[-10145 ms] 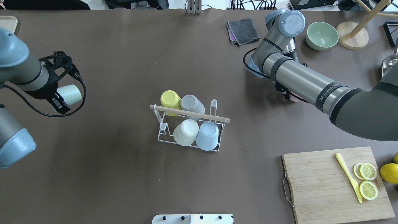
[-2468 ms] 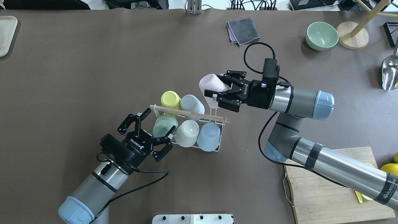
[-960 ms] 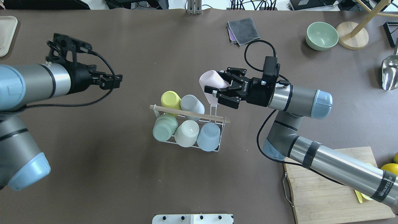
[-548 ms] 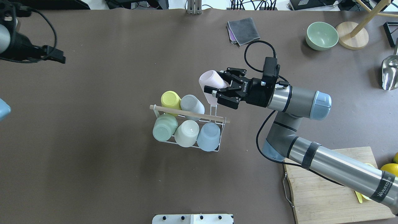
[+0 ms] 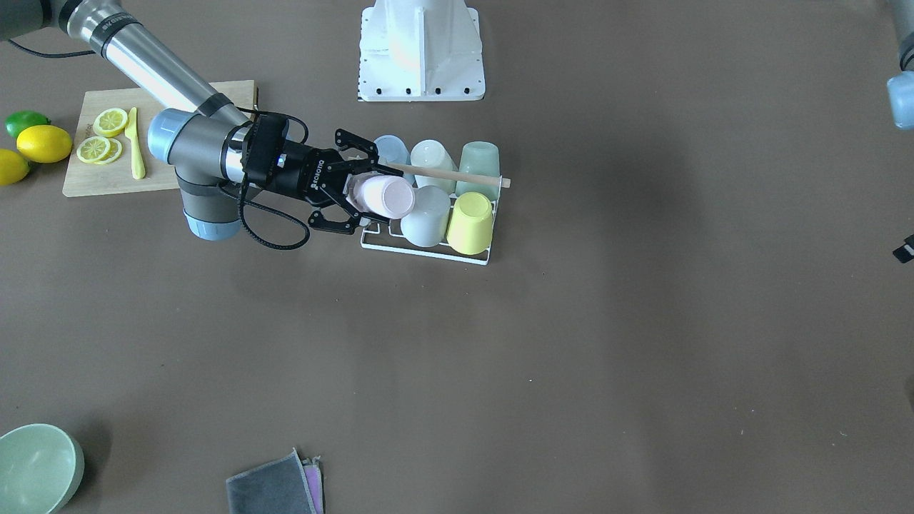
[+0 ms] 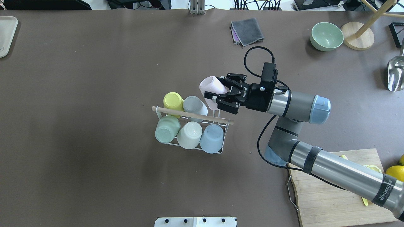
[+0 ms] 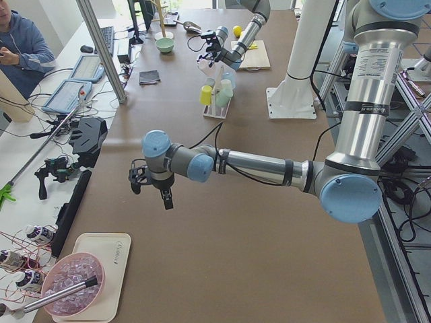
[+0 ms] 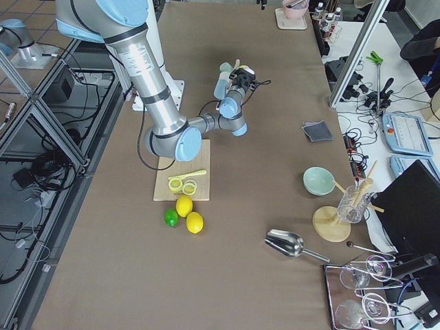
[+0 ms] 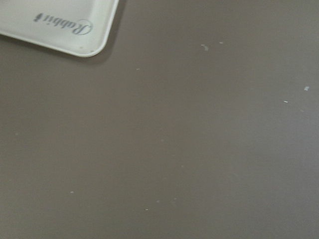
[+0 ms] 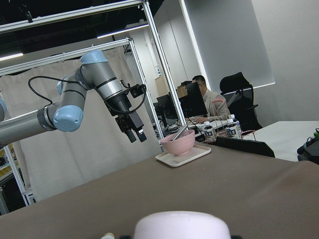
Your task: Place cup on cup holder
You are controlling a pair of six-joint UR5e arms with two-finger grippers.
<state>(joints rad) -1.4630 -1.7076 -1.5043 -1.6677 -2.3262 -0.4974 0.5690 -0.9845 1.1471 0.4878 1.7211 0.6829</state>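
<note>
The cup holder (image 6: 221, 120) is a white wire rack with a wooden rod, mid-table, also in the front view (image 5: 457, 175). Several upturned cups sit on it: yellow, grey, green, cream and blue. My right gripper (image 6: 217, 90) is shut on a pale pink cup (image 6: 209, 89) and holds it tilted just above the rack's far right corner, beside the grey cup (image 6: 194, 105). The front view shows the same grip (image 5: 357, 191) on the pink cup (image 5: 385, 196). My left gripper (image 7: 151, 194) hangs open and empty above the table's left end, far from the rack, and also shows in the right wrist view (image 10: 136, 135).
A white tray (image 6: 6, 34) holding a pink bowl (image 7: 67, 286) lies at the table's far left end. A cutting board (image 6: 315, 208) with lemon slices is at the front right, under my right arm. A green bowl (image 6: 326, 36), grey cloth (image 6: 247, 31) and metal scoop (image 6: 396, 74) lie at the back right.
My left arm has let go of the green cup on the rack and swung left out of the overhead view. My right gripper has moved the pink cup slightly closer to the rack.
</note>
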